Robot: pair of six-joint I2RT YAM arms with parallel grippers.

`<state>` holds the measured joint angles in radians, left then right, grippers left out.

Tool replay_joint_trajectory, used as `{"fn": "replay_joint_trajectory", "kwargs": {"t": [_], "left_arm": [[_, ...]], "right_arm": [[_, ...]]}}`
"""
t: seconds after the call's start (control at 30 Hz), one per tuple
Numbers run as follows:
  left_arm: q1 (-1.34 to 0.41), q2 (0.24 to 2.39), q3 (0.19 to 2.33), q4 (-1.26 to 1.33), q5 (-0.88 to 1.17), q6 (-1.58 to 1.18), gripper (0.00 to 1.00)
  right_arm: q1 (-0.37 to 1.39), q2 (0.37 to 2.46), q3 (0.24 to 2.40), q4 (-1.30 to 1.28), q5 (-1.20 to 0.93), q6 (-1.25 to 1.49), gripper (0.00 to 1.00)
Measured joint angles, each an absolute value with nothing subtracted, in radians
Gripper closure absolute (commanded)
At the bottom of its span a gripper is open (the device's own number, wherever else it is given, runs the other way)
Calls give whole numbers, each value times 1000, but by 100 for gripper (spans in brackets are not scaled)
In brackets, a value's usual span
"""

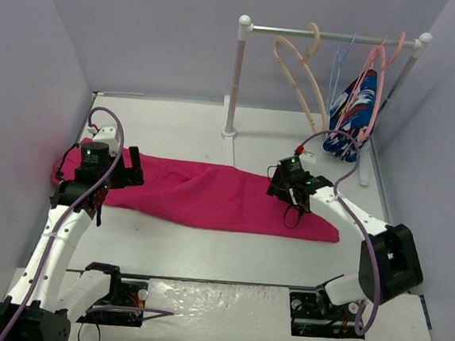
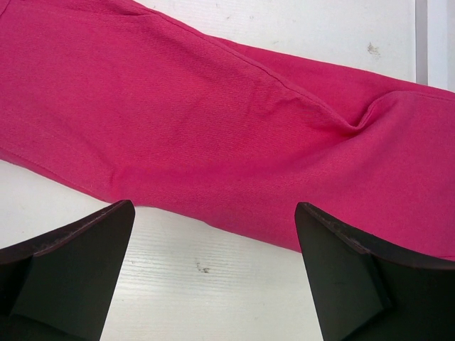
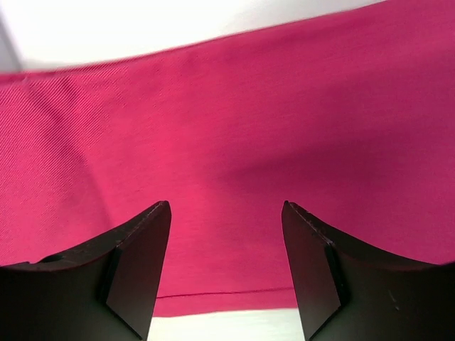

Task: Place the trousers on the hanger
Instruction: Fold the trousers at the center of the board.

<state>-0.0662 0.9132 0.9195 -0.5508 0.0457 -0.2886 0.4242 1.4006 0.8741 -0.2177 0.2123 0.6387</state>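
Hanging open above the trousers (image 1: 201, 194): left pincer (image 2: 213, 213) wide, right pincer (image 3: 226, 207) narrower.

Pink trousers (image 2: 213, 121) beyond wide-spread gripper (image 2: 215, 207)

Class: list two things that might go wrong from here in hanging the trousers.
The left pincer and right pincer, both open, hover over the flat trousers; a close might pinch only the top layer, or slip. The hanger hangs on the rail close to a blue wire hanger; reaching it may snag that.
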Motion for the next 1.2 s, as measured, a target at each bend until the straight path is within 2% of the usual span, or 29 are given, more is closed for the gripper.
{"fn": "replay_joint_trajectory", "kwargs": {"t": [0.13,0.27,0.33,0.47,0.63,0.77,0.87,1.0,1.1,1.2], "left_arm": [[-66,919,920,-554,32,-289,5],[-66,926,920,-564,9,-289,5],[-67,929,920,-569,-1,-289,5],[-66,934,920,-576,-9,-289,5],[-66,939,920,-579,-9,-289,5],[-66,947,920,-579,-9,-290,5],[-66,954,920,-579,-10,-290,5],[-66,963,920,-580,-13,-290,5],[-66,974,920,-580,-16,-290,5],[-66,1005,922,-581,-25,-290,5]], "right_arm": [[485,1514,852,-120,177,696,39],[452,1584,808,-48,158,731,39],[392,1581,784,3,116,735,38],[158,1538,722,81,9,742,36],[-97,1478,677,69,-8,724,33],[-150,1462,678,17,51,676,33],[-49,1451,689,-17,89,648,33],[244,1397,701,-27,109,628,34],[397,1369,724,-22,96,623,33],[475,1397,736,-13,106,628,33]]}}
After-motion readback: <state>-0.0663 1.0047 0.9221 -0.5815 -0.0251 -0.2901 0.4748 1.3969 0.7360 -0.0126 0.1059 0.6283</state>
